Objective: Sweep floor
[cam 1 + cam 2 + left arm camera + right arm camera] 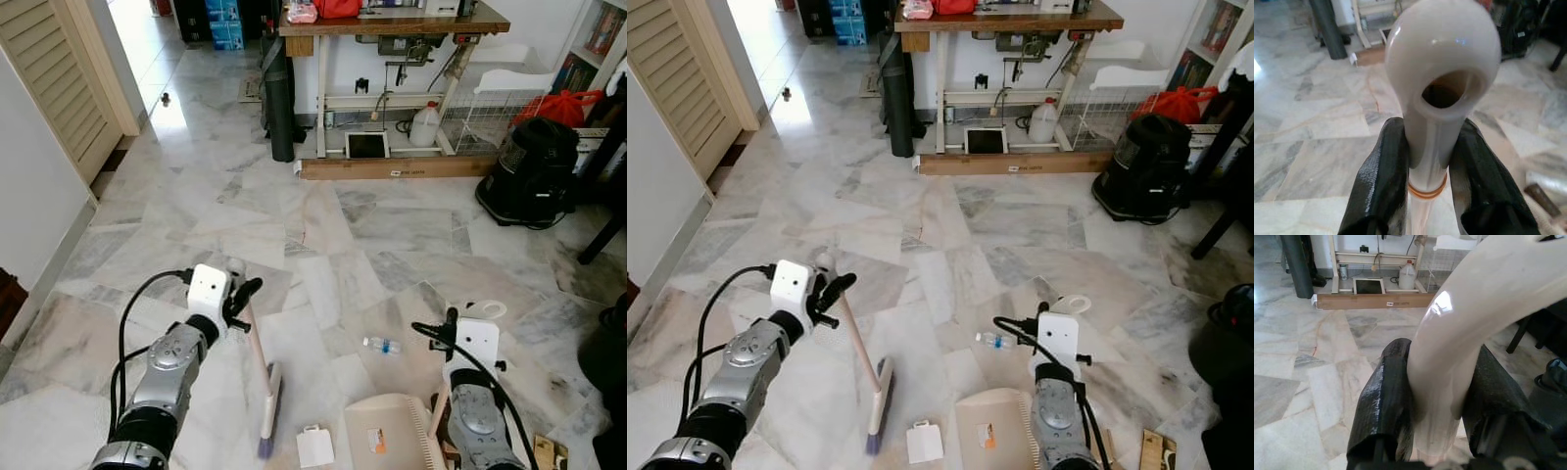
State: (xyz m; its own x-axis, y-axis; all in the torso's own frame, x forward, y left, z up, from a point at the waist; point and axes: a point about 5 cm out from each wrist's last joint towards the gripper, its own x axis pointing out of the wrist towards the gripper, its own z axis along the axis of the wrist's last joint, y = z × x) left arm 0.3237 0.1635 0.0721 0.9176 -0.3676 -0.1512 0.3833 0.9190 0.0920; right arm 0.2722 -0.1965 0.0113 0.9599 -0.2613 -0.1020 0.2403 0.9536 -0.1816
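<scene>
My left gripper (240, 294) is shut on the top of a cream broom handle (1442, 58), its black fingers (1383, 176) clamped either side just under the rounded hanging hole. The broom slants down to its brush head (269, 411) on the marble floor. My right gripper (1437, 367) is shut on the curved cream handle (1474, 298) of a dustpan (387, 436) resting on the floor at the bottom centre. An orange scrap (376, 441) lies in the pan. A small plastic bottle (380, 345) and a white paper piece (314, 446) lie on the floor near the pan.
A workbench (392, 24) stands at the back with a long cardboard box, a white jug (424, 125) and a wire basket (485, 117) under it. A black roll (279, 98) leans beside it. A black vacuum cleaner (534, 171) sits right; a louvred door (59, 78) left.
</scene>
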